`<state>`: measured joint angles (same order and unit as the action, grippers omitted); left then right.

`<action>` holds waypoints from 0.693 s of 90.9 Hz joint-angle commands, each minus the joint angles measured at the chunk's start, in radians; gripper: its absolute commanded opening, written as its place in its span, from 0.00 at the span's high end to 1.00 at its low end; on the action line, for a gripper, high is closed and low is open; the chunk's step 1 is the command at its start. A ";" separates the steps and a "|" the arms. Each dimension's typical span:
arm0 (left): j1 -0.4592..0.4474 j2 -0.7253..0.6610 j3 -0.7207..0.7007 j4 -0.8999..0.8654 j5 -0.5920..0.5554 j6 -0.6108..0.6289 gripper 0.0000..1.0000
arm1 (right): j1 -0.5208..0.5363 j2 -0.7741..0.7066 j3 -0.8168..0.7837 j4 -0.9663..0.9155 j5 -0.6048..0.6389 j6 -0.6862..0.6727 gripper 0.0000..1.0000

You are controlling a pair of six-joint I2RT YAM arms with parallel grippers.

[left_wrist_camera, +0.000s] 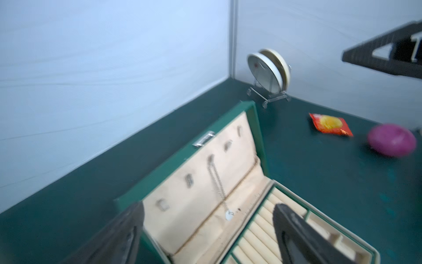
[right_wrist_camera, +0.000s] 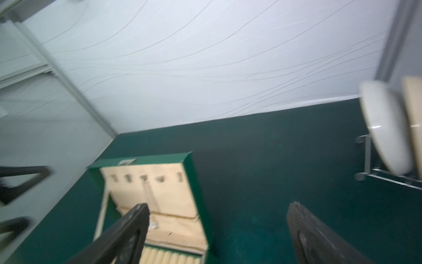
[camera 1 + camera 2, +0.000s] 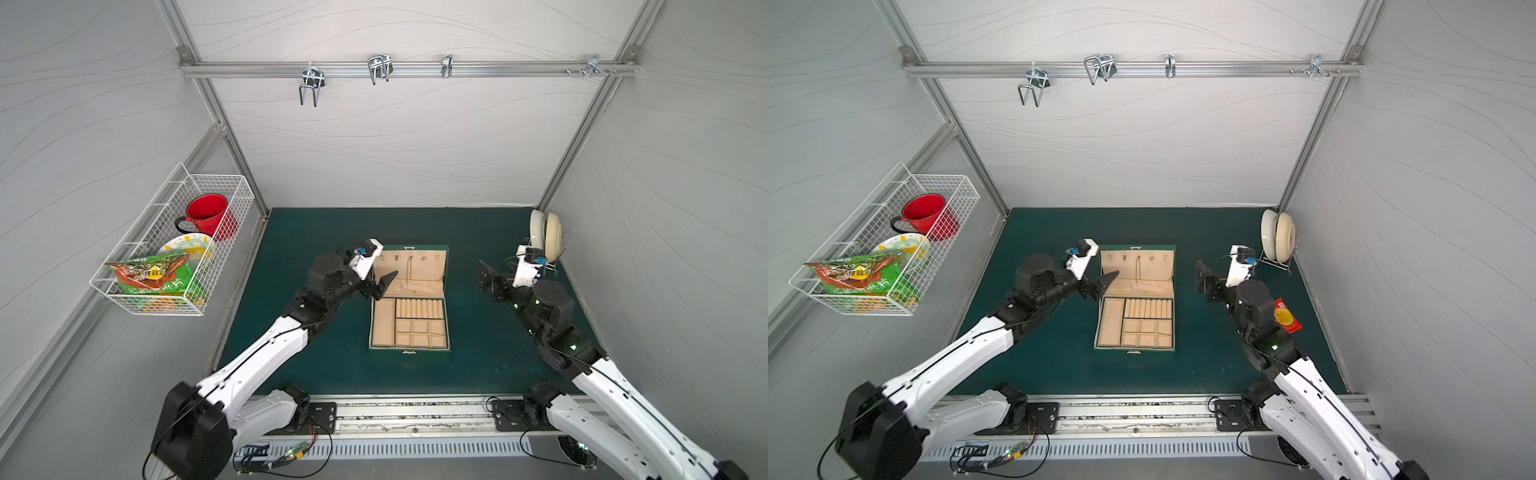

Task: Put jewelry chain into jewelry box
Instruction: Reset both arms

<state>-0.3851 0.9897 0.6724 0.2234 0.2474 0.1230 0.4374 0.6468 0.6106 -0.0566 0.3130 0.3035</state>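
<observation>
Finds jewelry chain [image 1: 218, 185] hung on jewelry box [image 3: 428, 350] lid hook [image 1: 210, 157]; judges placement done. Records left end effector [image 1: 207, 204] and right end effector [image 2: 219, 203] spread, empty. Recommends withdrawing clear.

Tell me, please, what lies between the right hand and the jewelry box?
Nothing stands there: only a bare strip of the green mat separates the right hand from the jewelry box. This shows in both top views.

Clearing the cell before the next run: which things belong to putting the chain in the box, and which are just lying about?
Job: jewelry box, open; jewelry chain, hanging on a hook inside its lid.
Lying about: wire basket, red mug, snack bag; plates on a rack; red packet; pink round object.
</observation>
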 commanded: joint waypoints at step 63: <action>0.454 0.544 -0.267 0.624 -0.060 -0.076 0.00 | -0.506 0.673 -0.417 1.073 -0.359 -0.235 0.01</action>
<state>0.0731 1.5307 0.3122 0.7994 0.1513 0.0227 -0.0616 1.2053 0.2039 0.6716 0.0402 0.1143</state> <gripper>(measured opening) 0.993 0.990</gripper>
